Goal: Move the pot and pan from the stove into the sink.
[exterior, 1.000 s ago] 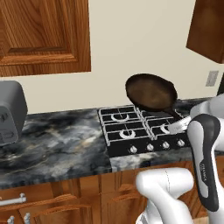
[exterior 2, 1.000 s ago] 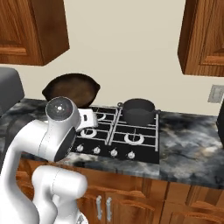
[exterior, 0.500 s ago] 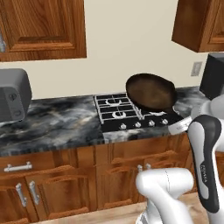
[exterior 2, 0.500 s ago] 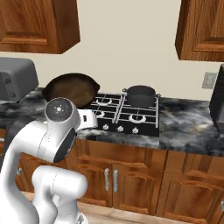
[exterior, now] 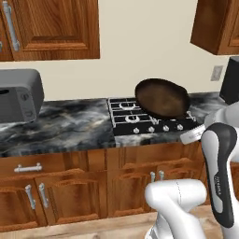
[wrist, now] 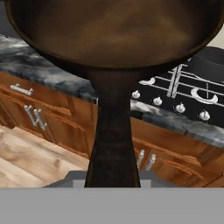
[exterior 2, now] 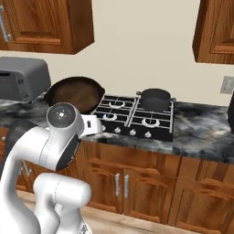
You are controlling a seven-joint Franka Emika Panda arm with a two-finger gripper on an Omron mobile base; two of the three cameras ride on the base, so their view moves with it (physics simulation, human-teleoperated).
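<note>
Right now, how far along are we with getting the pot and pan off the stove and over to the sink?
Done: the shallow dark brown skillet is lifted clear of the black gas cooktop. In hand: the gripper holds it by its long black handle, out over the cabinet fronts. Left: getting the skillet into the sink, then the black two-handled pot, which sits on a back burner.

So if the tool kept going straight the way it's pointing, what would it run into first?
The pan it already holds by the handle fills that line. Beyond it, probably the countertop beside the stove, though depth is unclear.
</note>
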